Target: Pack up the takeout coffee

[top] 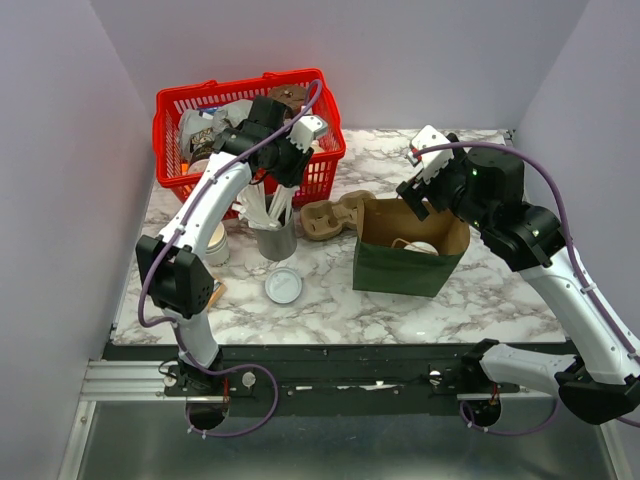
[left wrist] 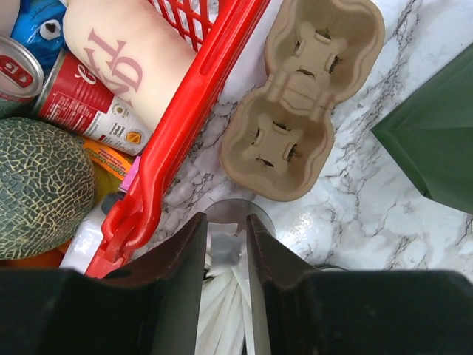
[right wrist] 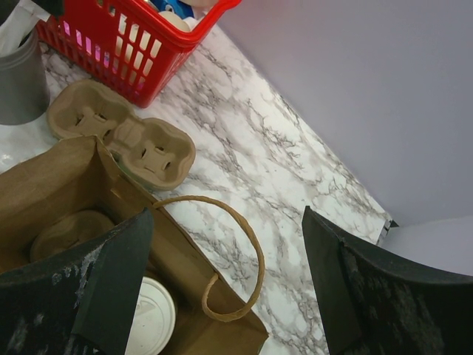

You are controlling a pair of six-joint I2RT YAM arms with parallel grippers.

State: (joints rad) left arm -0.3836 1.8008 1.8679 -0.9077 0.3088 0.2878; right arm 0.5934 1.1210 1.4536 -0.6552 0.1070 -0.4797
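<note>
at the far left a red basket (top: 170, 110) stood on the marble table (top: 500, 290), holding a netted melon (left wrist: 37, 185) and a red can (left wrist: 77, 100) among other goods. just in front of it stood a stack of paper cups (top: 216, 243). the left gripper (left wrist: 225, 220) hung straight over a grey metal cup (top: 280, 243) full of white sticks. its jaws were drawn narrow, and a white paper-wrapped end (left wrist: 224, 250) filled the gap between them. whether they truly pinched it could not be told. a loose flat lid (top: 283, 287) lay on the table just near of the grey cup.

right of that cup lay a brown pulp cup carrier (top: 333, 217), flat and touching the far left corner of a paper bag (top: 400, 272), green outside and brown inside, which stood upright with its mouth open. the takeout coffee (right wrist: 151, 314) sat upright at the bottom of the bag, white lid on, beside a brown pulp piece (right wrist: 70, 233) also down inside. the right gripper (right wrist: 228, 222) hovered above the bag's mouth, over its far rim and looped handle (right wrist: 236, 259). its jaws were spread wide with nothing between them.
</note>
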